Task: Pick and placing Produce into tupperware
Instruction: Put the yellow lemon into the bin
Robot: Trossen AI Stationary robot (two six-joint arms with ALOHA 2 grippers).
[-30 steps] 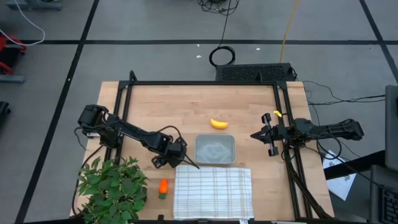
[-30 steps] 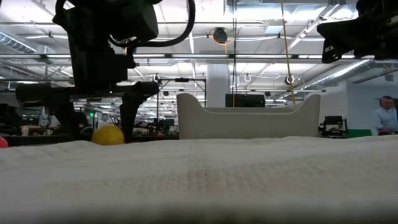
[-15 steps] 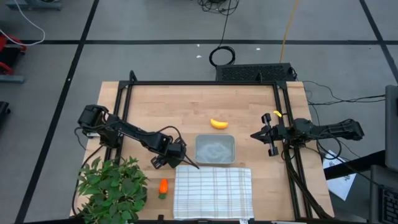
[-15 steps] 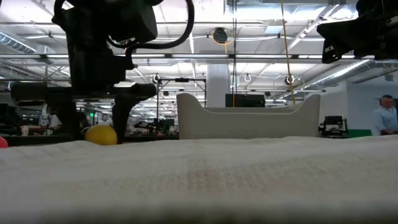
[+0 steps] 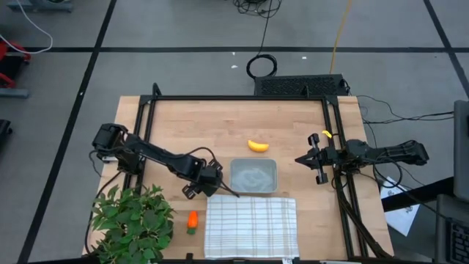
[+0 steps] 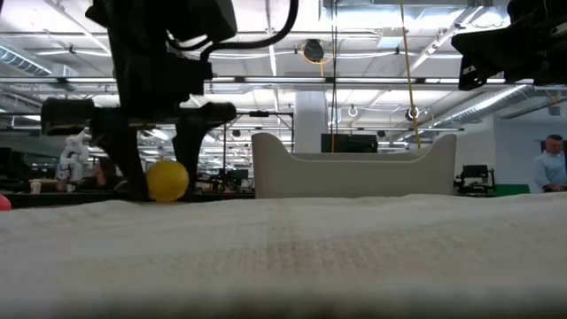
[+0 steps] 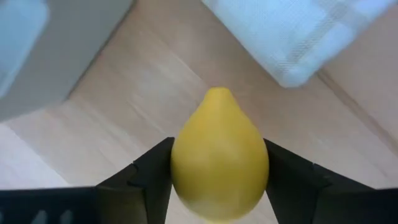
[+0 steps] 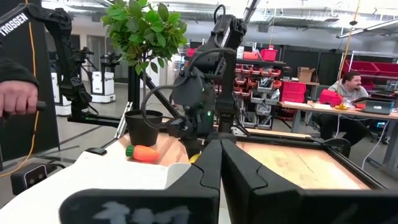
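A: From above, what's on the table [image 5: 176, 117]?

B: The tupperware [image 5: 253, 176] sits near the middle, toward the front edge, with a checked cloth [image 5: 251, 226] just in front of it. One banana [image 5: 257, 146] lies behind the container, one carrot [image 5: 192, 220] near the front edge beside a leafy plant [image 5: 132, 220]. The left gripper [image 5: 212, 185] is low at the container's left side; the lemon is hidden under it here. The right gripper [image 5: 308, 160] waits near the right edge.

A: And the low view?

B: The lemon [image 6: 166, 179] shows between the left gripper's [image 6: 155, 173] two dark fingers, close above or on the tabletop. The tupperware's [image 6: 354, 175] wall stands just beside it.

A: The left wrist view?

B: It settles the grip. The lemon [image 7: 219, 163] fills the gap, a finger pressed against each flank, so the jaws are partway closed and have it. Its long axis runs straight away from the wrist, pointed tip forward, across the line between the fingers. The tupperware's [image 7: 37, 56] corner lies just beyond.

A: The right wrist view?

B: Its own fingers [image 8: 239, 171] are pressed together, holding nothing. So the left arm is far nearer; I'd judge a short lift and a sideways move over the rim is next.

A: The count?

B: Three produce pieces, one container, none inside.
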